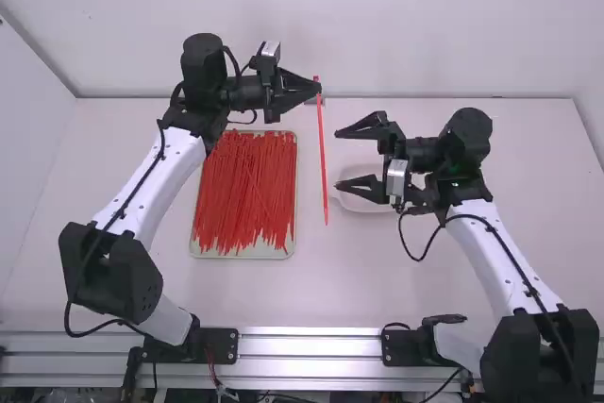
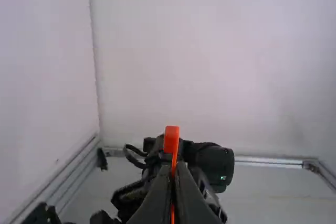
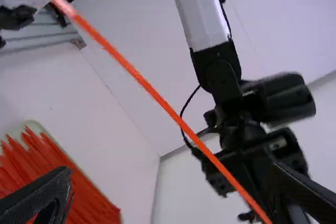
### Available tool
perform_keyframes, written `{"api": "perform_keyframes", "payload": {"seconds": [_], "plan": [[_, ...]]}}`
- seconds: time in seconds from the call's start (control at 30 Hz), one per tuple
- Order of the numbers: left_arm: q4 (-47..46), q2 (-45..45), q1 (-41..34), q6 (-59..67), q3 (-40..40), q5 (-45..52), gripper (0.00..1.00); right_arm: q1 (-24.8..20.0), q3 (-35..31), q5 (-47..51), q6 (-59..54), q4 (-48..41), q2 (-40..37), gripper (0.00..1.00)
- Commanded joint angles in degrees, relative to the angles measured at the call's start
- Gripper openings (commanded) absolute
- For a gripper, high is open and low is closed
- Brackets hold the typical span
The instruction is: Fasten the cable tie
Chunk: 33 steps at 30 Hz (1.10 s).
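Note:
A single red cable tie [image 1: 322, 148] hangs straight down from my left gripper [image 1: 315, 90], which is shut on its head end high above the table's back. In the left wrist view the tie's head [image 2: 171, 139] sticks up between the shut fingers. My right gripper [image 1: 351, 156] stands open just right of the hanging tie, one finger near its middle and one near its lower end, not touching it. The right wrist view shows the tie [image 3: 157, 98] crossing diagonally in front of the left arm.
A tray [image 1: 291, 233] holding a pile of several red cable ties [image 1: 247, 186] lies left of centre under the left arm. A small white dish [image 1: 360, 203] sits on the table beneath the right gripper. Open tabletop lies to the right and front.

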Motion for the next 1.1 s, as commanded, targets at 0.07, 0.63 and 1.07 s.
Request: {"api": "perform_keyframes", "payload": {"seconds": [0.07, 0.63, 1.07], "plan": [[0.2, -0.1, 0.2, -2.1, -0.1, -1.8, 0.02, 2.0, -0.3, -0.9, -9.4, 0.2, -0.1, 0.97], [-3.7, -0.1, 3.2, 1.4, -0.1, -0.9, 0.02, 6.9, -0.3, -0.9, -11.3, 0.2, -0.7, 0.60], [-5.8, -0.1, 3.2, 3.3, -0.1, -0.5, 0.02, 6.6, -0.3, -0.9, -11.3, 0.2, -2.0, 0.37]]}}
